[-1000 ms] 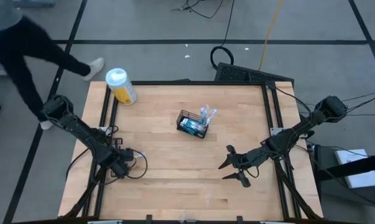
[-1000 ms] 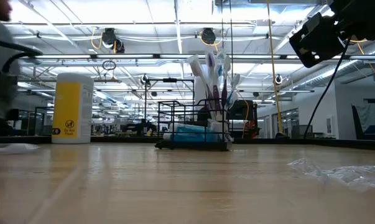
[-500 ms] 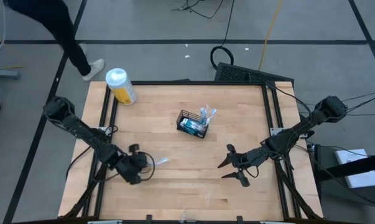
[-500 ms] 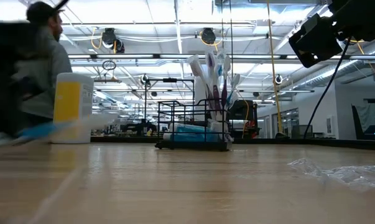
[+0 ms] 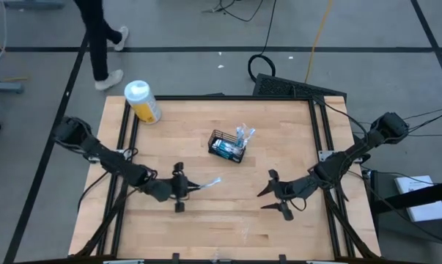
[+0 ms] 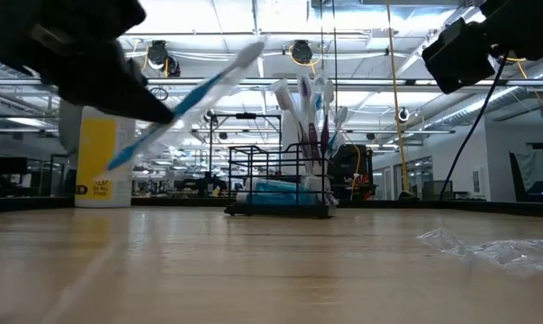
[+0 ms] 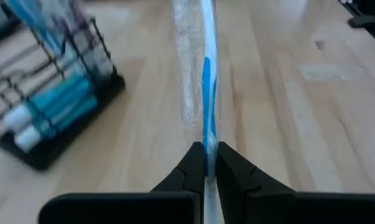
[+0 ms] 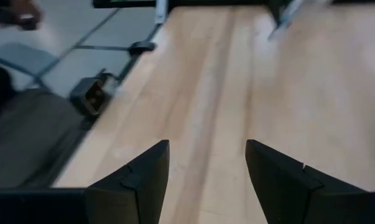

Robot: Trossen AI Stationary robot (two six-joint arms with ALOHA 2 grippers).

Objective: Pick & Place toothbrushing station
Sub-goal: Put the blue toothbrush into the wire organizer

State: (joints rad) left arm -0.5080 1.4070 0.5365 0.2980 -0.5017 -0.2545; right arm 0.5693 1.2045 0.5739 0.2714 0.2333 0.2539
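1. High view shows my left tool [image 5: 182, 188] near the front middle of the pale wooden surface [image 5: 206, 220]. Its two dark fingers are pinched tight on a slim white-and-blue toothbrush in a clear wrapper [image 5: 206, 183].
2. Left wrist view shows the same pinch: my fingers [image 7: 196, 165] hold the toothbrush's end, and the brush sticks straight out ahead of them.
3. The small black wire-mesh basket [image 5: 228, 147] sits near the middle of the surface. It already holds teal tubes [image 5: 224, 149] lying down and other toothbrushes [image 5: 242, 134] standing up at one end.
4. From my left tool the basket lies farther back and toward the right. The brush's long line points right and slightly back, passing in front of the basket, so I think I must swing it back and turn it toward the basket.
5. My right tool [image 5: 275, 196] waits above the front right of the surface with its fingers spread wide and nothing in them.
6. I judge my left arm should do the drop, since it has the brush.
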